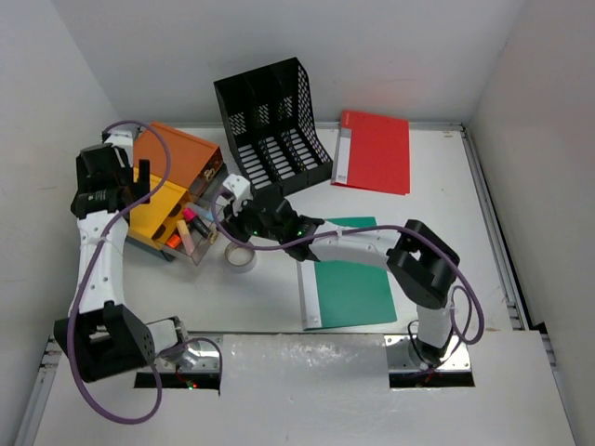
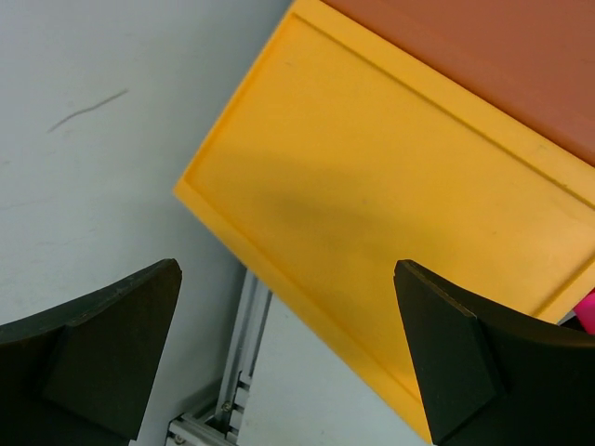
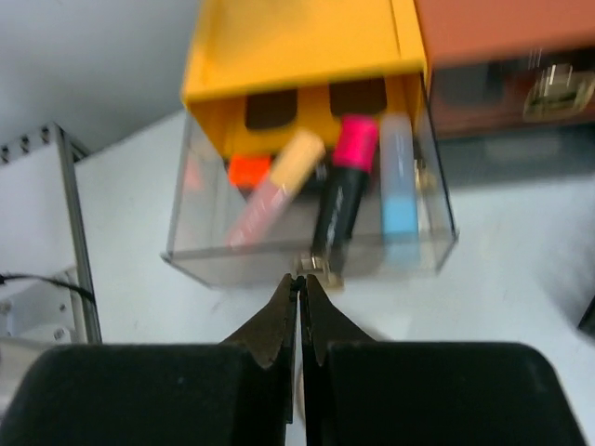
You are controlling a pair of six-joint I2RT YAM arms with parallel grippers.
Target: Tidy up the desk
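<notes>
By drawer knob (image 3: 314,268): R pincer (image 3: 299,283) closed; L pincer (image 2: 286,271) wide.

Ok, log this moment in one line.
left gripper open over yellow drawer box | right gripper shut at knob of clear drawer | drawer out, markers inside

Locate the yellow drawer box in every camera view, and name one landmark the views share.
Top external: yellow drawer box, left of centre.
Left wrist: yellow drawer box fills the centre and right.
Right wrist: yellow drawer box at top centre, above the clear drawer.
Shared landmark: the orange-brown box adjoining it, seen in all three.
</notes>
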